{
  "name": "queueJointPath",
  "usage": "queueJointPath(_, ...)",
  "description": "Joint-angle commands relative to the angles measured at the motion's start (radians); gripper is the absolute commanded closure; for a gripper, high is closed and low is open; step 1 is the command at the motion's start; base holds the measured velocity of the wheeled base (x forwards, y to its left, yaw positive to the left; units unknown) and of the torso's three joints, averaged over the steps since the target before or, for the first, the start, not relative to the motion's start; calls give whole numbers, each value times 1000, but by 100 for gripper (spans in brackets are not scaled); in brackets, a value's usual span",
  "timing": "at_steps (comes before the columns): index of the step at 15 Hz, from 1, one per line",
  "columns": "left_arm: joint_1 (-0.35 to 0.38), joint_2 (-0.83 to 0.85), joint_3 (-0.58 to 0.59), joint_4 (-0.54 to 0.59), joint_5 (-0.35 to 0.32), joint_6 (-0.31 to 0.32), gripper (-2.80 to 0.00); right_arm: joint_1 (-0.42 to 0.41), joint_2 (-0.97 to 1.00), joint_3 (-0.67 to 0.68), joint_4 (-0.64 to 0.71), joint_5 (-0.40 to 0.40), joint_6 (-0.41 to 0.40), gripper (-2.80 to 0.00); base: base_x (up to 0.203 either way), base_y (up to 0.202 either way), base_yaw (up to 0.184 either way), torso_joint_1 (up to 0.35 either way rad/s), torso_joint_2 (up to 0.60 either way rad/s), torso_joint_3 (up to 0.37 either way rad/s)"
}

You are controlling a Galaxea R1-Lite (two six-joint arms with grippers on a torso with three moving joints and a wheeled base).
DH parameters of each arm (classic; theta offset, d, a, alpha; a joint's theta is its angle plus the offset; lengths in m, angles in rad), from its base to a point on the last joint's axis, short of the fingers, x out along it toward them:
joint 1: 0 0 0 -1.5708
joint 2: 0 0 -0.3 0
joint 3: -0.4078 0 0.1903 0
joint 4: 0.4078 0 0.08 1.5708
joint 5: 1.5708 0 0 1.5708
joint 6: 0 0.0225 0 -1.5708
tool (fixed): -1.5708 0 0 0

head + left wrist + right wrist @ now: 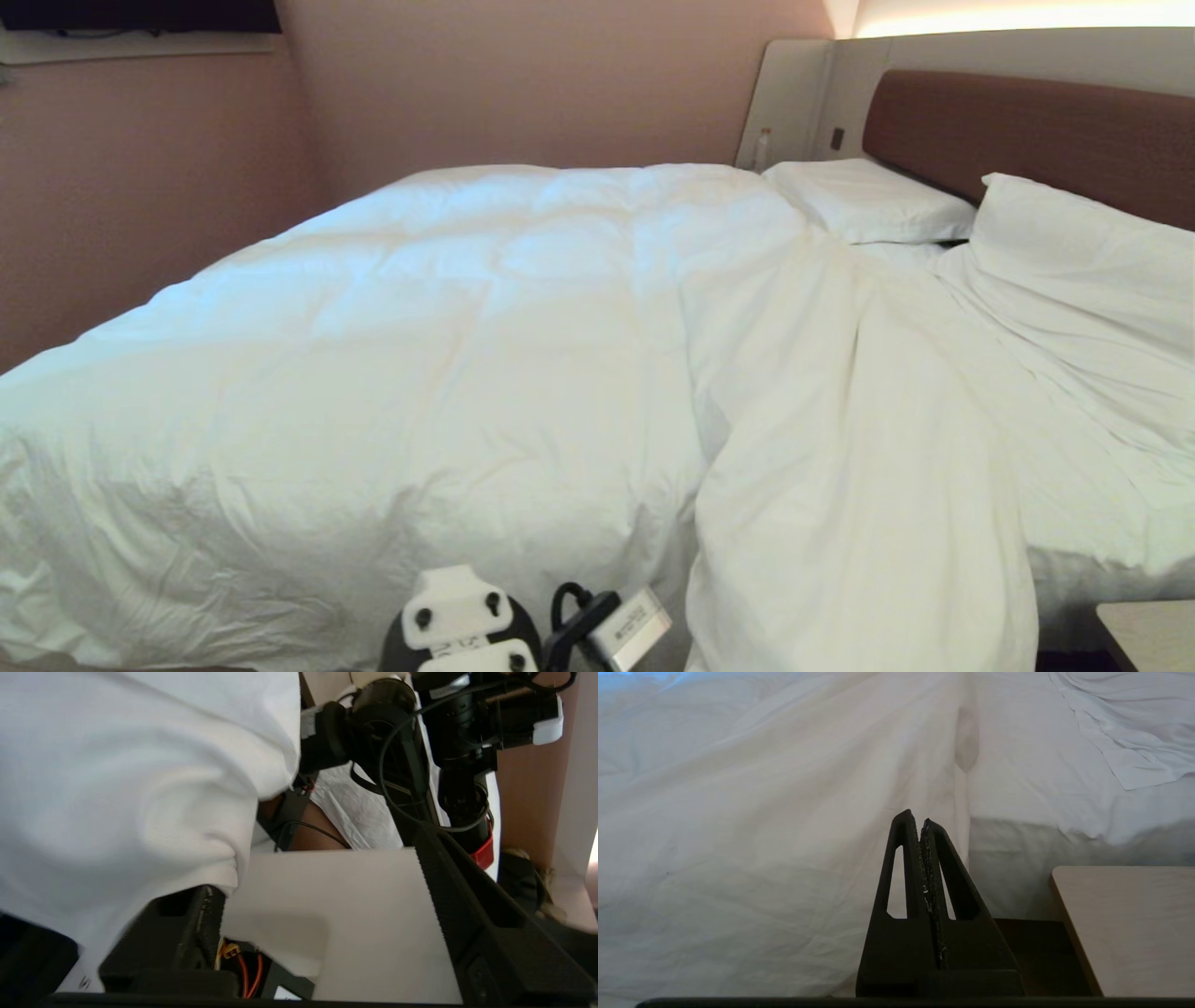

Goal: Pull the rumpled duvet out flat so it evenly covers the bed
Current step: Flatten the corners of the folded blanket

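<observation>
The puffy white duvet (pixel 467 355) covers the left and middle of the bed (pixel 1092 523). Its right edge runs in a long fold (pixel 840 523) that hangs over the near side. In the left wrist view my left gripper (pixel 317 868) is open, jaws wide apart over a pale flat panel (pixel 364 924). Duvet cloth (pixel 131 788) drapes over one finger (pixel 196 933) and is not clamped. My right gripper (pixel 920 821) is shut on nothing, level, facing the duvet's hanging side (pixel 738 858). Neither gripper shows in the head view.
Two white pillows (pixel 868 201) (pixel 1092 271) lie by the brown headboard (pixel 1027 131). A pale wooden table (pixel 1125 928) (pixel 1153 630) stands beside the bed near my right gripper. Walls close in behind and to the left. My own arm parts and cables (pixel 420 742) crowd the left wrist view.
</observation>
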Motion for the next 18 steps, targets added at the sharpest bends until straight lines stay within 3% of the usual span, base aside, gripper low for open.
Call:
queueJointPath(1,-1,-46,58,2,-7,15,-280,0,0,0,-1,0,0,0,0,0,0,0,0,0)
queueJointPath(4,-8,-157,141,81,-11,71,-280,0,0,0,-1,0,0,0,0,0,0,0,0,0)
queueJointPath(7,-18,-262,163,329,-15,188,-280,0,0,0,-1,0,0,0,0,0,0,0,0,0)
queueJointPath(10,-18,-409,158,527,-11,256,-280,0,0,0,-1,0,0,0,0,0,0,0,0,0)
queueJointPath(12,-9,-432,157,558,-6,260,-280,0,0,0,-1,0,0,0,0,0,0,0,0,0)
queueJointPath(15,62,-432,137,557,13,257,-280,0,0,0,-1,0,0,0,0,0,0,0,0,0)
queueJointPath(18,127,-422,101,558,114,260,-280,0,0,0,-1,0,0,0,0,0,0,0,0,0)
